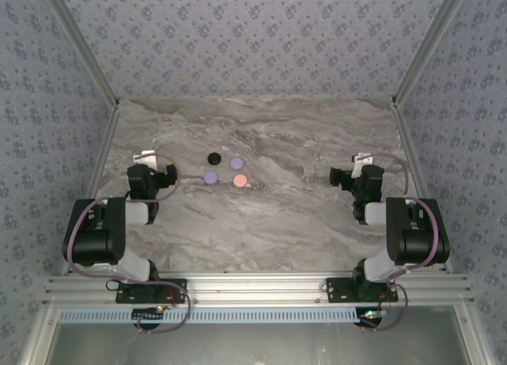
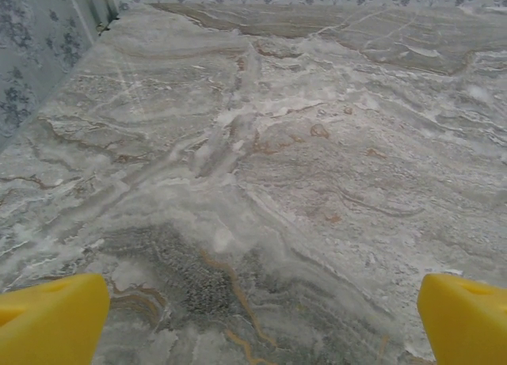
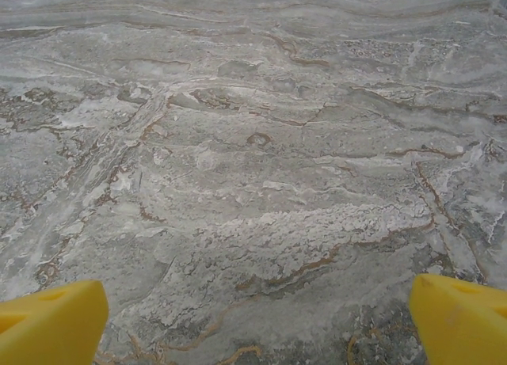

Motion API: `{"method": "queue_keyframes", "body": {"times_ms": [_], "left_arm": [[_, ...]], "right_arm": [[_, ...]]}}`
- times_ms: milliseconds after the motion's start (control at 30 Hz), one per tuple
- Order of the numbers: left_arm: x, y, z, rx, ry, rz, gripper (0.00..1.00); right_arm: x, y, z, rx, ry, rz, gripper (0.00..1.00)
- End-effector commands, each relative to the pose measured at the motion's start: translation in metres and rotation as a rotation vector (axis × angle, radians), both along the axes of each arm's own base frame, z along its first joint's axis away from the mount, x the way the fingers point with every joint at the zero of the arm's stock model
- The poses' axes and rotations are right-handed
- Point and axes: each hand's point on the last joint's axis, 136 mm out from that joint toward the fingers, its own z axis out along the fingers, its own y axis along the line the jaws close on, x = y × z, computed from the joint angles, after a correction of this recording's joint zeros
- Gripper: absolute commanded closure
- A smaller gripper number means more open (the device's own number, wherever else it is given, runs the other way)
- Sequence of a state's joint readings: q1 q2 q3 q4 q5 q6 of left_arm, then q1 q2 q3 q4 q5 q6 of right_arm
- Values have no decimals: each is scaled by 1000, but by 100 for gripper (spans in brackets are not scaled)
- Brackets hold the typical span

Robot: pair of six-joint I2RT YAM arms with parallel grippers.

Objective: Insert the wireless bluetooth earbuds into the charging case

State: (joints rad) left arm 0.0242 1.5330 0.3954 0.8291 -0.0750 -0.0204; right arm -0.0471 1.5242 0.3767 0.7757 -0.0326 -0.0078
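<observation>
Several round puck-like charging cases lie in a cluster left of the table's middle: a black one, two lilac ones and a pink one. From this far I cannot tell whether they are open or closed. The earbuds are hidden or too small to make out. My left gripper hovers left of the cluster, open, with bare marble between its yellow fingertips. My right gripper is far to the right, also open and empty, its yellow fingertips wide apart.
The marble table is fenced by patterned walls at the back and both sides, with metal posts at the corners. An aluminium rail carries both arm bases along the near edge.
</observation>
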Motion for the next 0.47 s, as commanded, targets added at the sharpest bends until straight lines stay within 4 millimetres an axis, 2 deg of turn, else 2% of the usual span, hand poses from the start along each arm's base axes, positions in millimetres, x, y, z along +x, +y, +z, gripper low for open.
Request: {"method": "queue_keyframes", "body": {"times_ms": [0,433], "left_arm": [[3,-4,3,-18,-4,-12,1],[3,-5,3,-18,-5,-13,1]], "right_arm": [[7,-1,12,-40,-43,-10,0],[7,-2,12,-23,-40,-4,0]]}}
